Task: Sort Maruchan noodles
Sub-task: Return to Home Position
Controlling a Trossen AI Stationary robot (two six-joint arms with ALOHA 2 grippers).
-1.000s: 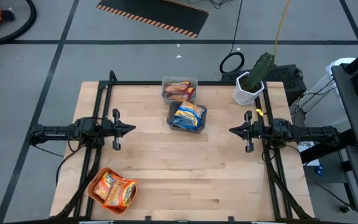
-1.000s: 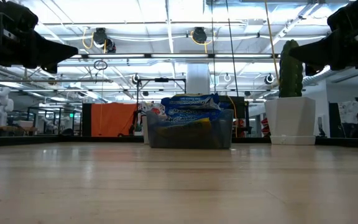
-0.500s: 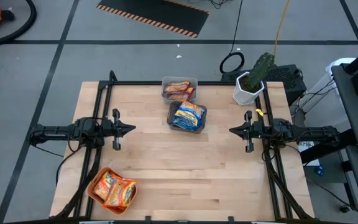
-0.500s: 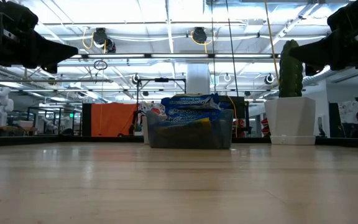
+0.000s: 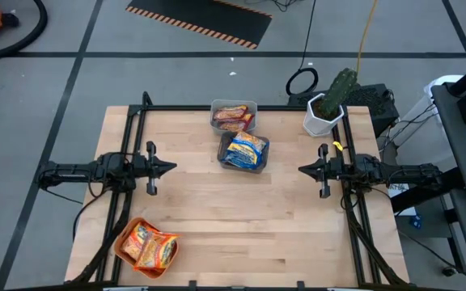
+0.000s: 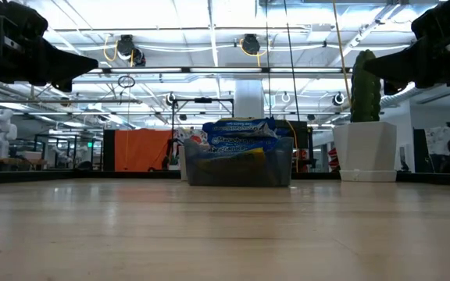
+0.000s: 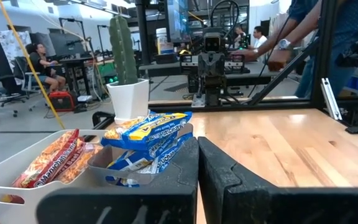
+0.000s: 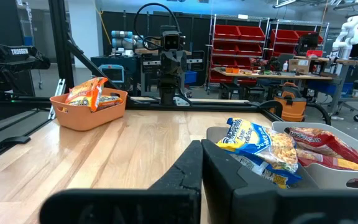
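Blue-and-silver noodle packets (image 5: 245,150) lie stacked in a clear bin near the table's far middle; they also show in the left wrist view (image 7: 146,134) and right wrist view (image 8: 257,144). Reddish packets (image 5: 233,117) lie in the grey bin behind it. Orange-yellow packets (image 5: 149,246) sit in the orange tray at the near left corner. My left gripper (image 5: 172,168) hovers shut over the table's left side. My right gripper (image 5: 301,170) hovers shut over the right side. Both point toward the table's middle and hold nothing.
A white pot with a green cactus (image 5: 330,103) stands at the far right corner, close behind my right arm. The bare wood (image 5: 241,210) stretches between the two grippers and toward the near edge. People work at benches beyond the table.
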